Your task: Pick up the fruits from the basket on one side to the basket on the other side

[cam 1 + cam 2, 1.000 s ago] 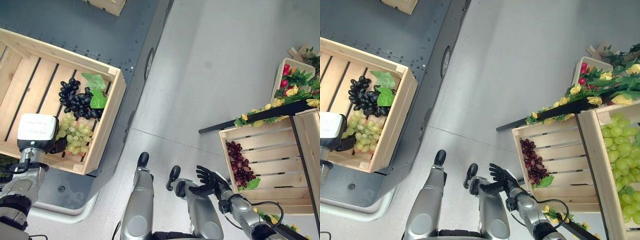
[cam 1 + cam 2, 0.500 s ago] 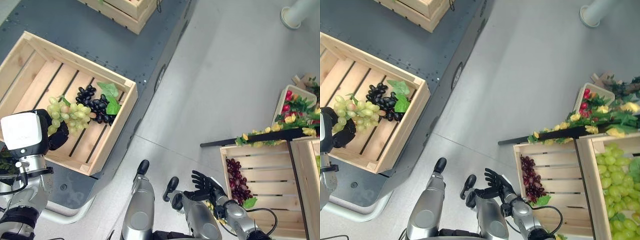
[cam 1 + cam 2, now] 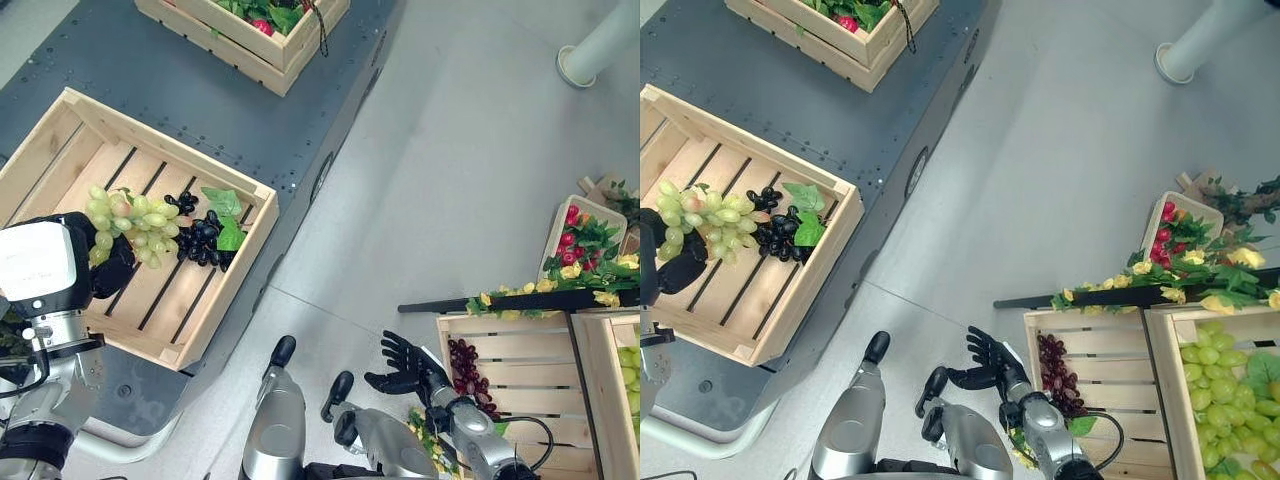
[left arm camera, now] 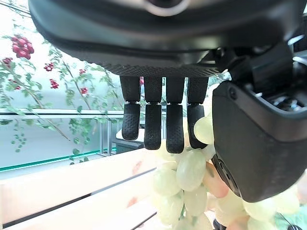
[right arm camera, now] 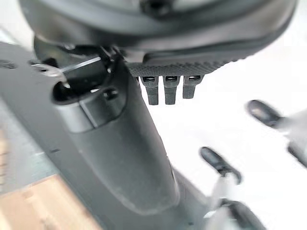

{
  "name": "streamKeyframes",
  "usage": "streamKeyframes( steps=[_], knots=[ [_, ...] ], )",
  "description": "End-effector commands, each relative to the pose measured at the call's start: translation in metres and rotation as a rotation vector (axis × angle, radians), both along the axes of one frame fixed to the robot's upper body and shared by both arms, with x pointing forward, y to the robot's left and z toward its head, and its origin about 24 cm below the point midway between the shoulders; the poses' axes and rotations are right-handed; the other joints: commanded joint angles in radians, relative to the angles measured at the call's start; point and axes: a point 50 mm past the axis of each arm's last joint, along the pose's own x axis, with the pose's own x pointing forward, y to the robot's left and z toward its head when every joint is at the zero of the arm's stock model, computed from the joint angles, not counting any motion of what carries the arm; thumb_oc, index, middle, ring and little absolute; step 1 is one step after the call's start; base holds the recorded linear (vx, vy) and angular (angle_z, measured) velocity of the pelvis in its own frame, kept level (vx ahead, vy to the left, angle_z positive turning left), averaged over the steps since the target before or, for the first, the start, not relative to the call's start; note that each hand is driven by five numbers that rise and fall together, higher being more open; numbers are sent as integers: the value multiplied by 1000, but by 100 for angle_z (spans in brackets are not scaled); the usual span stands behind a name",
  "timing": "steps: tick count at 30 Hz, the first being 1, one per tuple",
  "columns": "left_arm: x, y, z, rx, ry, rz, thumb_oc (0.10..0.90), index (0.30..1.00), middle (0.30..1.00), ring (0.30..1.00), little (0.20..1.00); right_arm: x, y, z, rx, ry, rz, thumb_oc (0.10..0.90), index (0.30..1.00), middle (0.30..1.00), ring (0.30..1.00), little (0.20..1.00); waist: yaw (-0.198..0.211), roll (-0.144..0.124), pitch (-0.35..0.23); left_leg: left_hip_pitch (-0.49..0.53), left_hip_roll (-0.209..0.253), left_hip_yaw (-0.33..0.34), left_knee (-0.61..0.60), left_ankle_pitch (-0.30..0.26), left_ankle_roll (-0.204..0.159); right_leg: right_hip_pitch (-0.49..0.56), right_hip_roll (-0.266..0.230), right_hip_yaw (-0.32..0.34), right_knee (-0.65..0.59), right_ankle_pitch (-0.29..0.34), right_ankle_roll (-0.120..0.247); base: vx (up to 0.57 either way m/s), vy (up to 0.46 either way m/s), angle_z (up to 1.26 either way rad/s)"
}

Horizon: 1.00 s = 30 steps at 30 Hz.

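Observation:
My left hand (image 3: 108, 272) is shut on a bunch of green grapes (image 3: 130, 222), held up over the wooden crate (image 3: 62, 118) on my left. In the left wrist view the fingers (image 4: 160, 120) and thumb (image 4: 254, 143) close on the pale grapes (image 4: 184, 178). A bunch of black grapes (image 3: 202, 240) with green leaves lies in that crate by its right wall. On my right stands another wooden crate (image 3: 510, 325) holding dark red grapes (image 3: 466, 366). My right hand (image 3: 406, 366) hovers open beside it, fingers spread, holding nothing.
A crate of greens and red fruit (image 3: 250, 30) stands at the back on the dark platform (image 3: 300, 130). Far right, a crate (image 3: 1170, 400) holds green grapes. A black bar with yellow flowers (image 3: 540, 296) and a small tray of red blooms (image 3: 585, 225) stand behind the right crate.
The left hand has lifted the green grapes off the crate floor and now holds them higher. The camera has tilted, shifting the whole scene. The right hand keeps its open pose.

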Motion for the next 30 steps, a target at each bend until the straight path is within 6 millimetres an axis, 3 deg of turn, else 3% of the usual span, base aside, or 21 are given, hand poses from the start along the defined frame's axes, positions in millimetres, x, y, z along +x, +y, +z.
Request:
streamKeyframes(
  steps=[1, 3, 5, 6, 8, 9, 15, 22, 24, 30],
  knots=[
    [-11, -1, 16, 81, -131, -19, 400, 300, 300, 300, 300, -3, -15, 37, 4, -208, 52, 800, 900, 900, 900, 900, -16, 56, -194, -24, -76, -7, -119, 70, 23, -39, 21, 2, 23, 31, -9, 36, -26, 3],
    [-11, -2, 16, 103, -110, -31, 400, 300, 300, 300, 300, 0, -13, 48, 20, -250, 84, 800, 900, 900, 900, 900, -15, 57, -204, -20, -76, -10, -127, 74, 21, -33, 19, 0, 14, 36, -6, 0, 0, 0],
    [-12, -6, 14, 137, -77, -59, 400, 300, 300, 300, 300, 8, -8, 70, 86, -308, 155, 800, 900, 900, 900, 900, -9, 62, -224, -13, -79, -15, -130, 75, 23, -26, 13, -2, 4, 41, -4, 17, -4, 2],
    [-13, -11, 13, 145, -62, -89, 400, 300, 300, 300, 300, 15, -1, 91, 169, -378, 226, 800, 900, 900, 900, 900, 2, 65, -239, -6, -82, -18, -128, 73, 26, -17, 7, -6, -5, 45, -3, 33, -8, 9],
    [-12, -14, 11, 146, -53, -105, 400, 300, 300, 300, 300, 20, 4, 103, 177, -427, 272, 800, 900, 900, 900, 900, 7, 69, -248, -2, -83, -23, -131, 74, 26, -12, 5, -9, -12, 49, -3, 19, -11, 10],
    [-11, -17, 8, 148, -45, -126, 400, 300, 300, 300, 300, 25, 10, 118, 202, -484, 324, 800, 900, 900, 900, 900, 15, 72, -258, 2, -83, -28, -140, 78, 25, -7, 2, -13, -21, 53, -2, 14, -11, 8],
    [12, -43, 9, 176, 26, -268, 400, 300, 300, 300, 300, 49, 48, 174, 300, -634, 519, 800, 900, 900, 900, 900, 60, 95, -332, 21, -91, -58, -170, 97, 23, 21, -14, -34, -59, 72, 4, 28, -1, 11],
    [20, -63, 14, 176, 49, -377, 400, 300, 300, 300, 300, 53, 75, 192, 312, -662, 624, 800, 900, 900, 900, 900, 84, 117, -381, 41, -98, -72, -174, 96, 26, 36, -29, -42, -72, 79, 9, 11, 4, 5],
    [25, -77, 21, 190, 56, -457, 400, 300, 300, 300, 300, 54, 83, 196, 320, -669, 643, 800, 900, 900, 900, 900, 90, 126, -402, 51, -99, -76, -175, 91, 28, 41, -36, -43, -79, 84, 12, 6, -19, 7],
    [27, -96, 31, 182, 64, -553, 400, 300, 300, 300, 300, 55, 87, 201, 330, -679, 653, 800, 900, 900, 900, 900, 91, 147, -429, 59, -102, -73, -177, 88, 34, 41, -44, -37, -86, 92, 19, -4, -7, 6]
  ],
)
